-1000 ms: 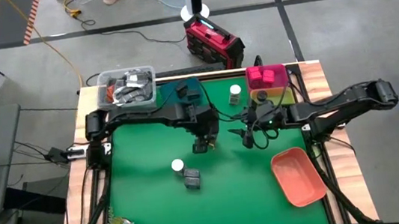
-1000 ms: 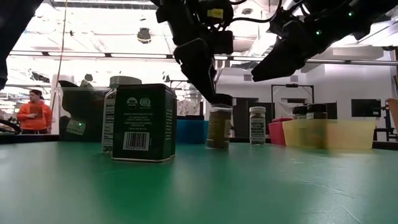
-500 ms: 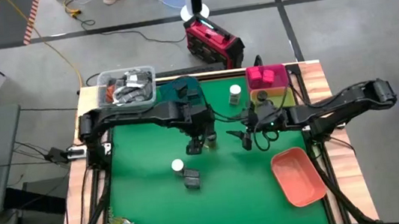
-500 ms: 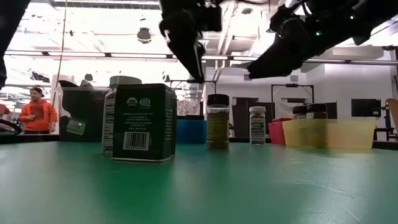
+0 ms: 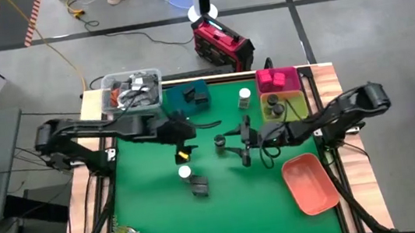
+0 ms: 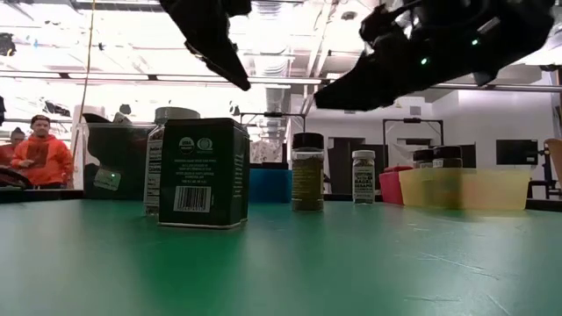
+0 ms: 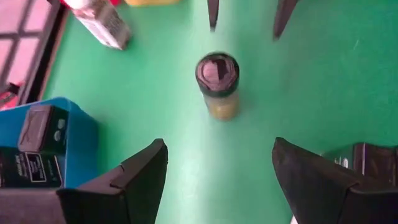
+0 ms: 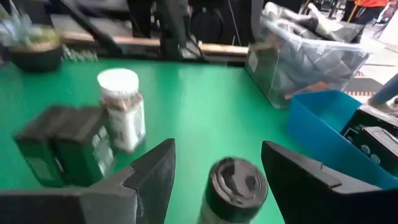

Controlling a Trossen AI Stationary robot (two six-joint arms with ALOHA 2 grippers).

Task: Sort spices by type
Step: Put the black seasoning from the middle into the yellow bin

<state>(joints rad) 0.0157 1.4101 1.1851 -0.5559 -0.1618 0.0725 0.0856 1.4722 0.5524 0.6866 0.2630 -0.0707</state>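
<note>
Standing upright on the green table point(image 5: 148, 209), near its middle, we see a dark-lidded round jar point(image 5: 219, 140) of greenish spice, and we place everything else from it. Our right gripper point(image 5: 244, 148) hangs just beside the jar on the side of the salmon tray point(image 5: 310, 183), fingers spread wide with nothing between them; its wrist camera looks down on the jar's dark lid point(image 8: 235, 182) between the two fingers. Our left gripper point(image 5: 193, 126) hovers on the jar's other side, a little apart, also spread wide and empty, and its wrist camera shows the jar point(image 7: 217, 84) standing free ahead of the open fingers. Toward the table's front from the jar stand a white-capped jar point(image 5: 184, 172) and, just beside it, two dark green tins point(image 5: 198, 185). Behind the jar, toward the far edge, another white-capped jar point(image 5: 244, 96) stands alone. Beside that, the teal tray point(image 5: 178, 102) holds two dark tins point(image 5: 199, 97), the yellow tray point(image 5: 294, 109) holds dark-lidded jars point(image 5: 273, 106), and the pink tray point(image 5: 288, 71) holds magenta boxes point(image 5: 268, 78). A clear tub point(image 5: 132, 90) of grey clutter sits at the far corner.
</note>
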